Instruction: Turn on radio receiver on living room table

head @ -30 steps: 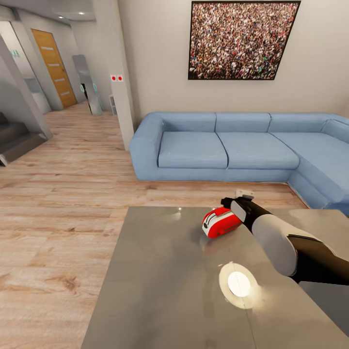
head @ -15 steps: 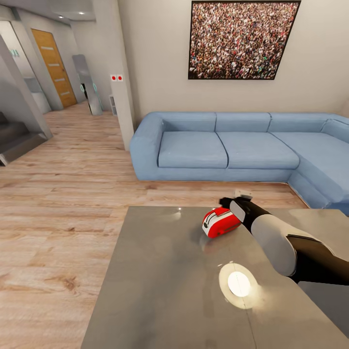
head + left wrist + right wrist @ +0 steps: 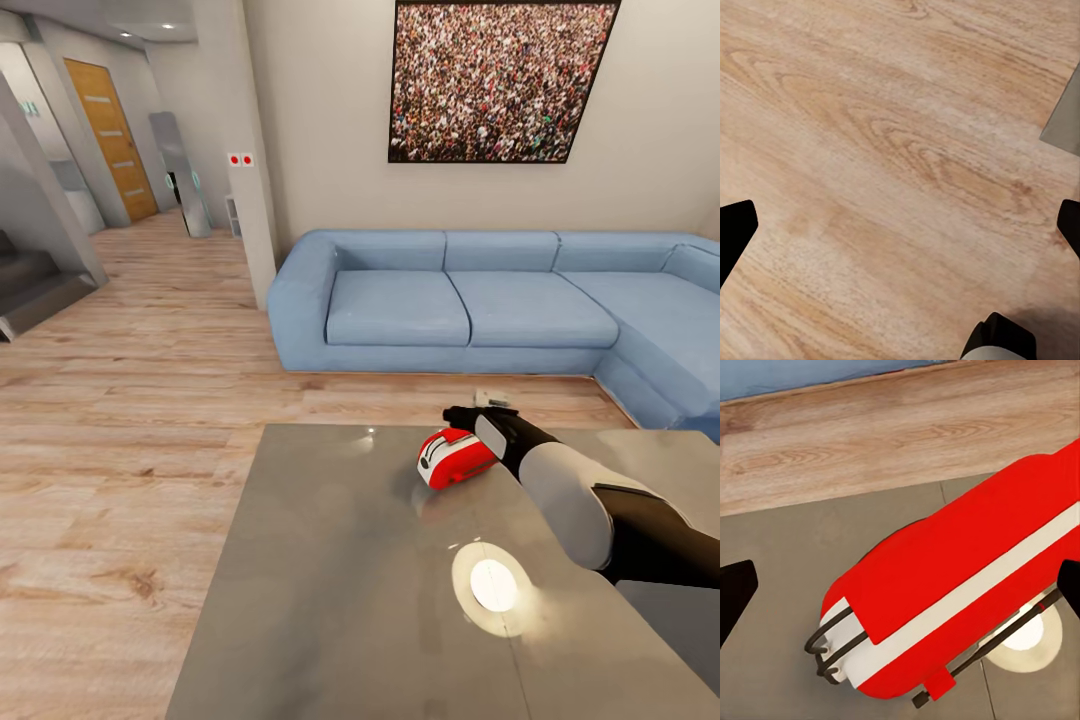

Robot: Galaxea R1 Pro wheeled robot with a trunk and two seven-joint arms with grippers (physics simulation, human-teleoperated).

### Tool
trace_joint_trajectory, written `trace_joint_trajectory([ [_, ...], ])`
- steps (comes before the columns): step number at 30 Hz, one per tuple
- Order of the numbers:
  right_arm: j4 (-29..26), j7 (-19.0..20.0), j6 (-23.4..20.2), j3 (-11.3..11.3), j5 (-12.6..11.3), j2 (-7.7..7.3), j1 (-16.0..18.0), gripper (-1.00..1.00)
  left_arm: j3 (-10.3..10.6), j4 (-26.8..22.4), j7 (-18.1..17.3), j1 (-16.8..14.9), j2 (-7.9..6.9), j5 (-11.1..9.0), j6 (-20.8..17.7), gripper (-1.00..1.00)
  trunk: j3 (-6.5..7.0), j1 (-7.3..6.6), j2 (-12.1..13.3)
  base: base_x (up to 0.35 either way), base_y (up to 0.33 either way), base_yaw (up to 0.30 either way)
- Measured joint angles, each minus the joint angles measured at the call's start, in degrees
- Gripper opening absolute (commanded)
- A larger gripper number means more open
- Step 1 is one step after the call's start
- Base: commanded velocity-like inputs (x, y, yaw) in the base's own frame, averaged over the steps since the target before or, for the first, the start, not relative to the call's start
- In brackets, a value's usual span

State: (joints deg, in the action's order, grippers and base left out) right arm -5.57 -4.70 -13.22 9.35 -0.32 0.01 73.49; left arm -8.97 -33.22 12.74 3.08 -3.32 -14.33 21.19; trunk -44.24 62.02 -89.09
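Radio (image 3: 455, 458) sat on the table (image 3: 330, 590) near its far edge, lying on its side, just where it lay a second ago. Right gripper (image 3: 470, 414) had crept a little to the left above the radio since then; the small white part atop the wrist shifted a little left and showed about as much. Nothing else on the table shifted, and the camera held its place.

Right gripper's fingers were spread wide: in the right wrist view the two dark tips (image 3: 735, 589) sat at opposite edges with the radio (image 3: 960, 585) between them, gripping nothing. Contact with the radio could not be told. Left gripper (image 3: 900, 225) hung over bare floor (image 3: 870, 150), tips likewise far apart, holding nothing; a corner of the table (image 3: 1065, 120) showed nearby.

Table top was glossy grey, with a bright round lamp reflection (image 3: 492, 586) close to the arm. Floor (image 3: 120, 460) was light wood planks. Blue corner sofa (image 3: 470, 305) stood beyond the table against a beige wall with a crowd picture (image 3: 500, 80). A wooden door (image 3: 110, 140) and stairs (image 3: 30, 285) showed far off to the left.

Radio was red with a white band along its length, rounded corners, and thin dark wire loops at one end (image 3: 832, 649). Dial was not visible.
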Motion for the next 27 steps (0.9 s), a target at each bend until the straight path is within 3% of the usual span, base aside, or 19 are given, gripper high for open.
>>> trace_joint_trajectory([
  [13,-0.1,0.0,0.0,0.0,0.1,-0.09,0.0,1.00,0.0,0.2,-0.1,0.0,-0.38,0.6,-0.1,1.00,-0.11,0.00,0.0,0.000,0.000,0.000],
  [27,-0.1,0.0,0.0,0.0,0.1,-0.27,0.0,1.00,0.0,0.4,0.0,0.0,-0.38,0.8,0.0,1.00,-1.27,0.00,0.0,0.000,0.000,0.000],
])
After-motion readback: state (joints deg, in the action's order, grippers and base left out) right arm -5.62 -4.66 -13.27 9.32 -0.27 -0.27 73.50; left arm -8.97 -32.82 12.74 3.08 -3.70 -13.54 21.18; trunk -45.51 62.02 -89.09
